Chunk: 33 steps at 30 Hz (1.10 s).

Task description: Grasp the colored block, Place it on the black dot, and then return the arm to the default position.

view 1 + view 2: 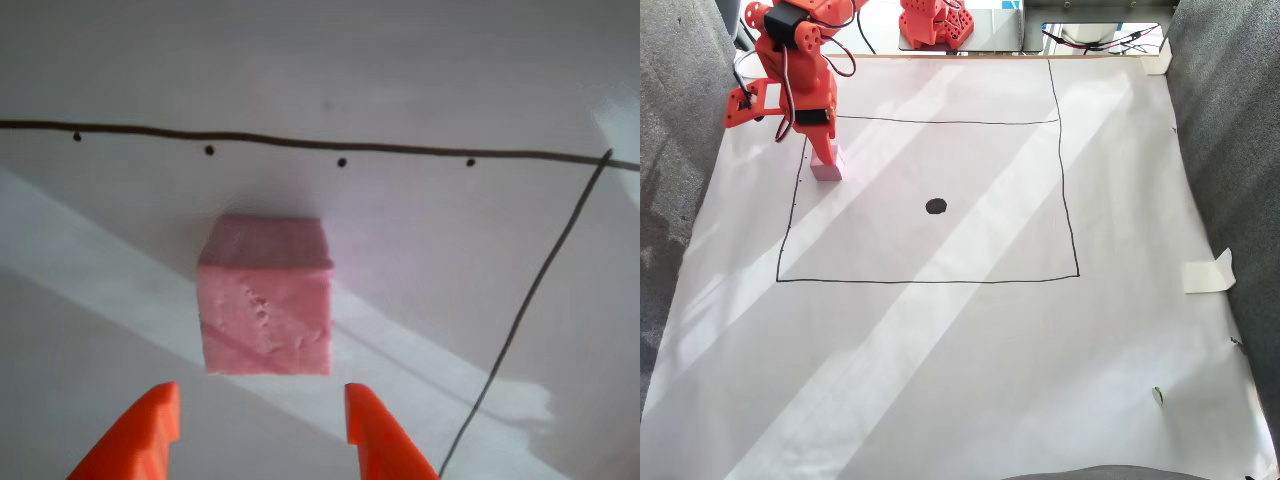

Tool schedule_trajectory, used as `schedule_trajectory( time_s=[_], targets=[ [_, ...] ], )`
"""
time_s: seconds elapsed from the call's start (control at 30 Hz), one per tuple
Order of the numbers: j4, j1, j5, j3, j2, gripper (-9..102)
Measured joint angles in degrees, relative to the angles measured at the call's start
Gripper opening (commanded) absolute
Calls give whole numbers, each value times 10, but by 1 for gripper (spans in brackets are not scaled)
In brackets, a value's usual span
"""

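Here, jaws spread apart, pink cube just ahead

A light-pink, grainy foam cube sits before the bright orange plastic pincer. The solid black oval dot marks a white paper sheet ruled with thin dark lines and crossed by pale sunlit stripes.

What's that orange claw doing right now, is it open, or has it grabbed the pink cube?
Gripper: open, holding nothing; its orange fingers sit apart just short of the pink cube, not touching it.
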Motion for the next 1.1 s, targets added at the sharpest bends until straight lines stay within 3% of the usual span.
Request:
schedule_trajectory(
  time_s=[1.1],
  targets=[
    [25,15,20,-13,-60,31]
  ],
)
